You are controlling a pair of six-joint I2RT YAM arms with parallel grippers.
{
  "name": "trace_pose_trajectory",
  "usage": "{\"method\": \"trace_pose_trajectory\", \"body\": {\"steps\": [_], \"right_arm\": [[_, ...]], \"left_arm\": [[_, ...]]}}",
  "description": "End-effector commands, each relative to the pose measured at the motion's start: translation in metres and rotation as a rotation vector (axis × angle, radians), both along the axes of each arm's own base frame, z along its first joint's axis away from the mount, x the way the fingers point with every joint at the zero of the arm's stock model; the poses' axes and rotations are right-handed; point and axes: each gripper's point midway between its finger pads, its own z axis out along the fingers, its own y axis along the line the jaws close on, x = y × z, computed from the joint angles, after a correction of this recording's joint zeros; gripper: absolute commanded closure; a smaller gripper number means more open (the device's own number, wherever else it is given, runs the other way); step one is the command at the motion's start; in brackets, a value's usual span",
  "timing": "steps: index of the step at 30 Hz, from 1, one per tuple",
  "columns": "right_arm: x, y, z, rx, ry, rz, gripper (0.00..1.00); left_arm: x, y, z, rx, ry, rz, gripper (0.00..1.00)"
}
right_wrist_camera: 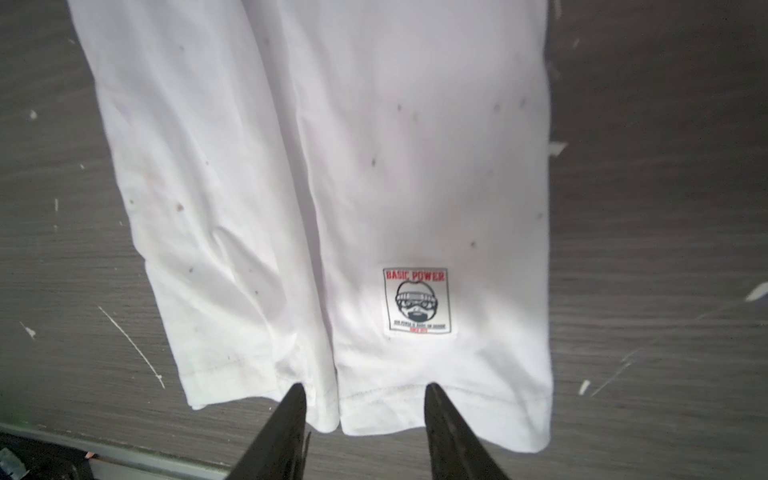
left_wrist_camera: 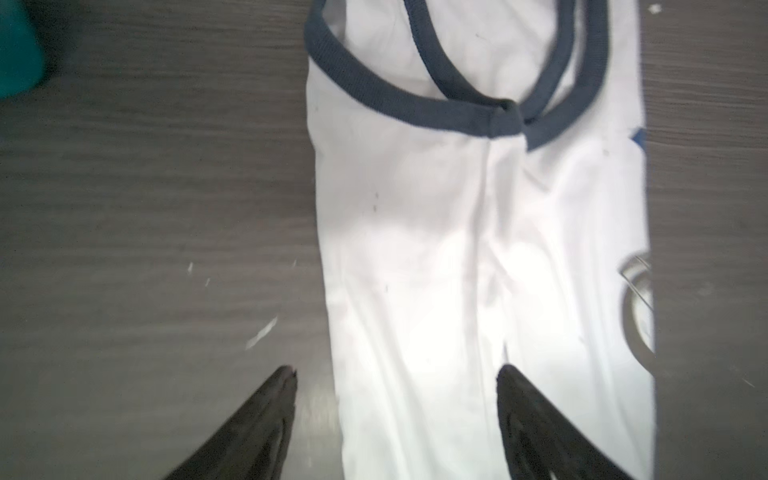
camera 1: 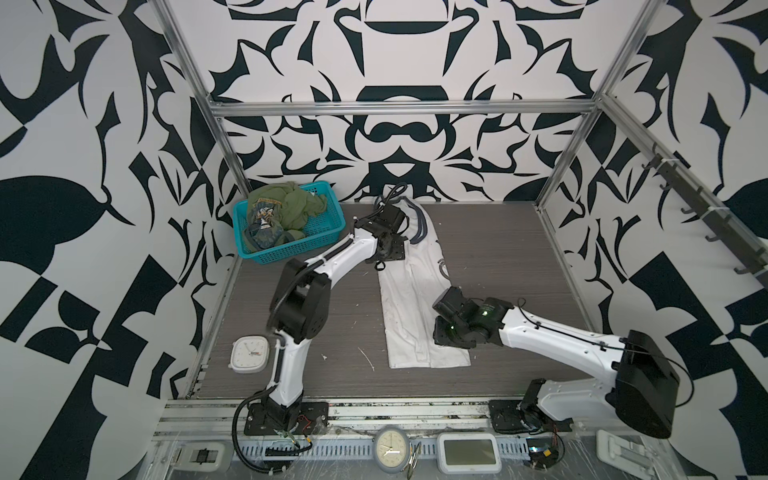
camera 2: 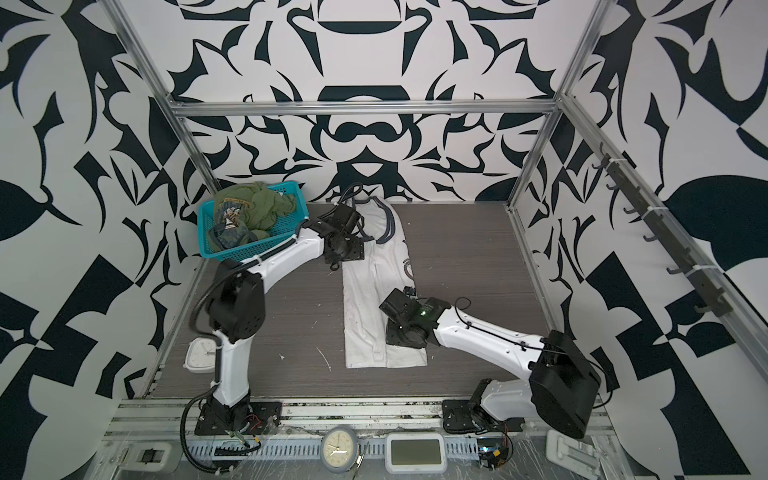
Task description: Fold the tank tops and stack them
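Top view first: we see the grey table (camera 1: 498, 270). On it lies the white tank top (camera 1: 409, 299), a long strip that starts just beside the teal basket (camera 1: 291, 251) and runs away from it. The olive tank top (camera 1: 286, 208) sits bunched up inside the basket.

The left gripper (left_wrist_camera: 397, 370) hangs over the end of the white tank top near the basket. Its jaws are wide apart and hold nothing, with one finger over cloth and one over bare table. The right gripper (right_wrist_camera: 365, 388) is at the end far from the basket, jaws partly apart above the hem (right_wrist_camera: 478, 401), holding nothing we can see.

We think the next fold brings the hem toward the basket end. To do it well, we pinch all the layers together, lift low, and lay the hem straight near the dark trim (left_wrist_camera: 415, 104).
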Motion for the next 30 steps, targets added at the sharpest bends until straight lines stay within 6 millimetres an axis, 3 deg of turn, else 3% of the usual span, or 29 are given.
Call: {"method": "trace_pose_trajectory", "body": {"steps": [1, 3, 8, 12, 21, 26, 30], "right_arm": [[0.005, -0.037, -0.008, -0.128, 0.029, 0.027, 0.51], [0.003, -0.049, -0.021, -0.076, 0.109, -0.005, 0.52], [-0.004, -0.046, -0.031, 0.078, 0.129, -0.015, 0.53], [-0.012, -0.053, -0.039, 0.045, 0.168, 0.012, 0.53], [-0.027, -0.055, -0.054, 0.07, 0.21, 0.013, 0.52], [-0.035, -0.063, -0.063, 0.038, 0.234, -0.004, 0.52], [-0.043, -0.057, -0.07, 0.085, 0.268, -0.009, 0.55]], "left_arm": [[-0.055, 0.013, -0.014, 0.003, 0.084, 0.054, 0.23], [-0.095, 0.019, -0.029, 0.005, 0.148, 0.046, 0.25], [-0.192, 0.015, -0.056, -0.014, 0.291, -0.025, 0.25], [-0.237, 0.02, -0.069, -0.038, 0.376, -0.009, 0.26], [-0.265, 0.007, -0.102, -0.115, 0.488, -0.025, 0.37], [-0.273, 0.005, -0.106, -0.104, 0.52, -0.042, 0.45], [-0.276, 0.008, -0.11, -0.088, 0.527, -0.044, 0.52]]}}
